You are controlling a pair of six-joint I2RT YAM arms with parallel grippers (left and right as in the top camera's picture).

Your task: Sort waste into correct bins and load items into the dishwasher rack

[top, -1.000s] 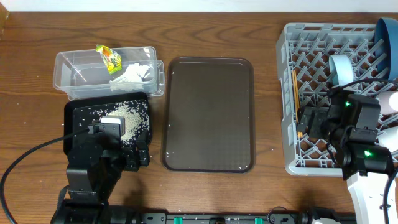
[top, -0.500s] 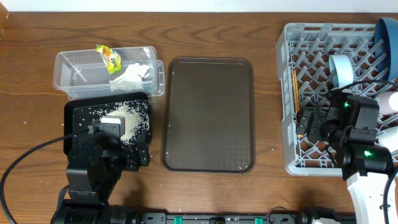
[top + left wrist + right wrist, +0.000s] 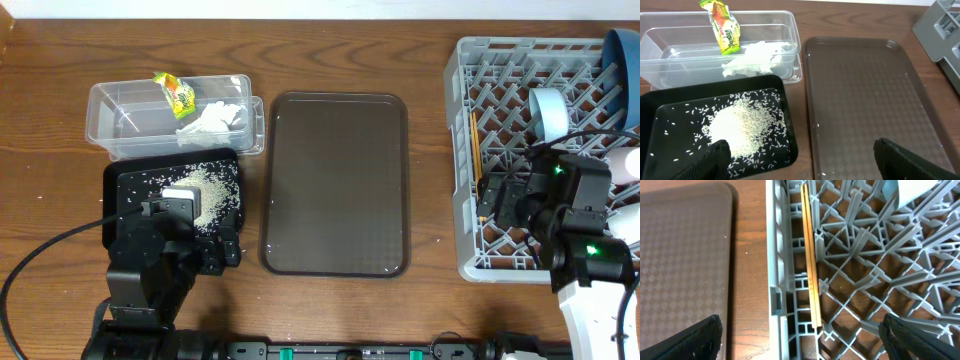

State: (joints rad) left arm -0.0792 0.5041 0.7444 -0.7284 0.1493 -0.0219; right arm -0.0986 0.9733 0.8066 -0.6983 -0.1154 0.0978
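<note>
Right wrist view: the 2 wooden chopsticks (image 3: 811, 255) lie side by side on the lattice floor of the grey dishwasher rack (image 3: 774, 280), close along the wall that faces the brown serving tray (image 3: 685, 255). The right hand (image 3: 801, 325) hangs above them, spread wide and holding nothing.

Seen from overhead, the rack takes up the 3 o'clock side of the surface (image 3: 50, 150). The light-blue bowl (image 3: 548, 112) stands on edge inside it, and the blue plate (image 3: 622, 60) leans at its 1 o'clock corner. The brown serving tray lies at the center.

At 10 o'clock the clear tub (image 3: 110, 100) holds the snack wrapper (image 3: 175, 93) and the crumpled tissue (image 3: 210, 120). Just beside the tub's 6 o'clock edge, the black tray (image 3: 115, 185) carries a heap of rice (image 3: 210, 185) with stray grains around it. The left hand (image 3: 800, 150) hovers at the black tray's 6 o'clock end, fingers wide apart and empty.
</note>
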